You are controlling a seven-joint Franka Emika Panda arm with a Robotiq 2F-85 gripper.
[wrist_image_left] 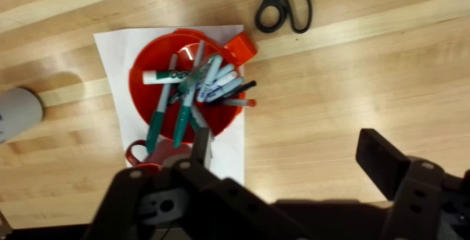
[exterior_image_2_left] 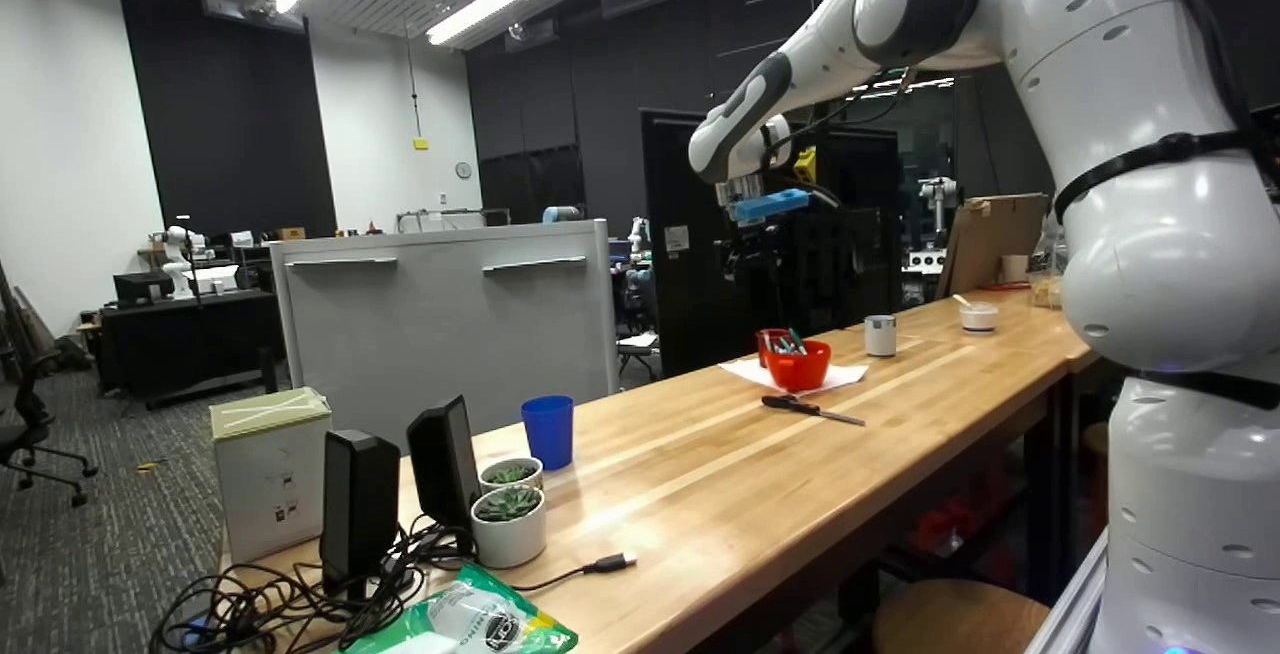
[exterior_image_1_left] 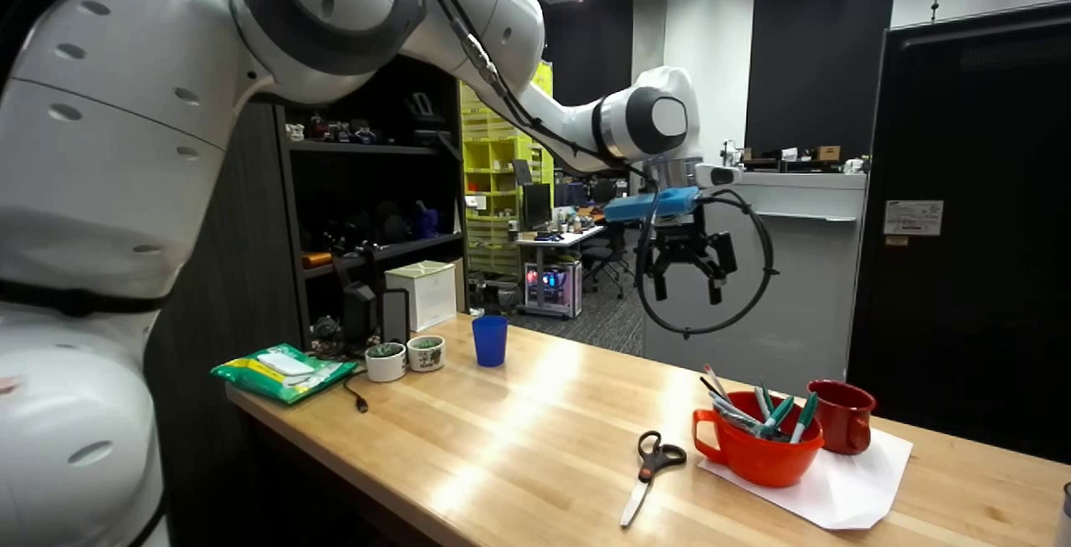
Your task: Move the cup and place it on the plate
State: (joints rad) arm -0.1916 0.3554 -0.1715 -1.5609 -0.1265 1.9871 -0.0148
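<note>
The cup point(exterior_image_1_left: 766, 461) is a wide, low red vessel with a handle, filled with several markers and pens. It stands on the white angular sheet-like plate point(exterior_image_1_left: 866, 480) in both exterior views, cup point(exterior_image_2_left: 800, 372) and plate point(exterior_image_2_left: 845, 375). In the wrist view the cup point(wrist_image_left: 151, 58) covers much of the plate point(wrist_image_left: 228, 159). My gripper point(exterior_image_1_left: 688, 288) is open and empty, high above the table. In the wrist view the gripper's point(wrist_image_left: 286, 148) fingers are wide apart, with bare wood and the plate's edge behind the gap.
A taller red mug point(exterior_image_1_left: 843, 421) stands beside the cup, partly hidden in the wrist view. Scissors point(exterior_image_1_left: 646, 476) lie near the cup. A grey-white mug point(exterior_image_2_left: 880, 336) stands close to the plate. A blue cup point(exterior_image_1_left: 489, 341), potted plants point(exterior_image_1_left: 386, 363) and a green packet point(exterior_image_1_left: 289, 371) stand farther off.
</note>
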